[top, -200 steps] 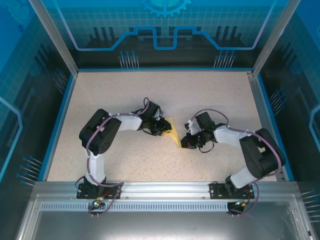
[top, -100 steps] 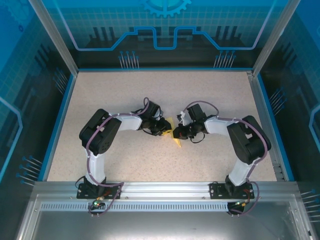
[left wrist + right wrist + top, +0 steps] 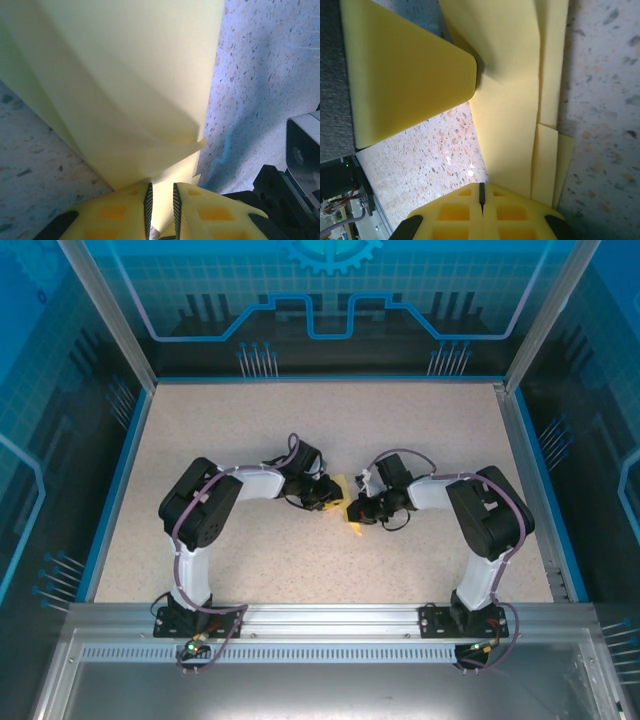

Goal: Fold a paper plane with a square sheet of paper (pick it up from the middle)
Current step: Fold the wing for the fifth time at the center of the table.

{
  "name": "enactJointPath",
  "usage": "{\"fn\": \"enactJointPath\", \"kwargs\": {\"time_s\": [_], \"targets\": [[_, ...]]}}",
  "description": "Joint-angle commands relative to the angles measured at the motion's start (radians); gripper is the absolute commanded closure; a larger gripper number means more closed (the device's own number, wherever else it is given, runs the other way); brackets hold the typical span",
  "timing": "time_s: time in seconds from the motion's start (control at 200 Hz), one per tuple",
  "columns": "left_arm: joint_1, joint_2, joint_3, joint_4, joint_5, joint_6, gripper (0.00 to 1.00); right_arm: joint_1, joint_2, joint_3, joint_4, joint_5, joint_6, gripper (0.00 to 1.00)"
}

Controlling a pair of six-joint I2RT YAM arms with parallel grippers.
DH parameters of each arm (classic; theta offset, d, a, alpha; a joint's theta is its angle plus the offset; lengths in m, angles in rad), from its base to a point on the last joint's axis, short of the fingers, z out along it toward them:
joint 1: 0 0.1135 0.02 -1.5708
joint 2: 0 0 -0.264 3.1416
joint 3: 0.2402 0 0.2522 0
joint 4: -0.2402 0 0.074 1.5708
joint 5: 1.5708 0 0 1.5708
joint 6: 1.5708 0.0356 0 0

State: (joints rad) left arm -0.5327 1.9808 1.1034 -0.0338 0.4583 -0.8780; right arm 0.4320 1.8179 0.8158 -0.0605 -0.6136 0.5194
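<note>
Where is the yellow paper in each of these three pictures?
Top view: paper small, near picture centre.
Left wrist view: paper spans upper left and middle, running into the left claw.
Right wrist view: paper from top middle to lower right.
Shared landmark: speckled table.

**Paper** (image 3: 125, 75): plain pale yellow, unmarked, shaded darker along its folds. **Left end effector** (image 3: 160, 192) and **right end effector** (image 3: 481, 192): bright yellow fingers with black ribbed inner faces. **Surface** (image 3: 250, 430): beige, flecked with dark and rust-coloured speckles, bordered in blue. **Arms** (image 3: 215, 502): black joints, white links, purplish-grey cables. **Enclosure walls** (image 3: 330, 290): translucent blue with a fine grid and circuit-line pattern.
</note>
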Motion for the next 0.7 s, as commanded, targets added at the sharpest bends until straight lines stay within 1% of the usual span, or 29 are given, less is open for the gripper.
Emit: {"fn": "enactJointPath", "kwargs": {"time_s": [0.0,0.32,0.575,0.695], "targets": [[0.019,0.015,0.033,-0.037,-0.043,0.047,0.76,-0.013,0.031,-0.053,-0.099,0.064,-0.018,0.99],[0.057,0.045,0.07,-0.027,-0.038,0.102,0.76,-0.014,0.04,-0.057,-0.101,0.063,-0.02,0.99],[0.097,0.05,0.062,-0.034,-0.038,0.124,0.76,-0.013,0.04,-0.058,-0.102,0.064,-0.021,0.99],[0.114,0.074,0.083,-0.044,-0.019,0.153,0.76,-0.013,0.039,-0.062,-0.099,0.06,-0.021,0.99]]}}
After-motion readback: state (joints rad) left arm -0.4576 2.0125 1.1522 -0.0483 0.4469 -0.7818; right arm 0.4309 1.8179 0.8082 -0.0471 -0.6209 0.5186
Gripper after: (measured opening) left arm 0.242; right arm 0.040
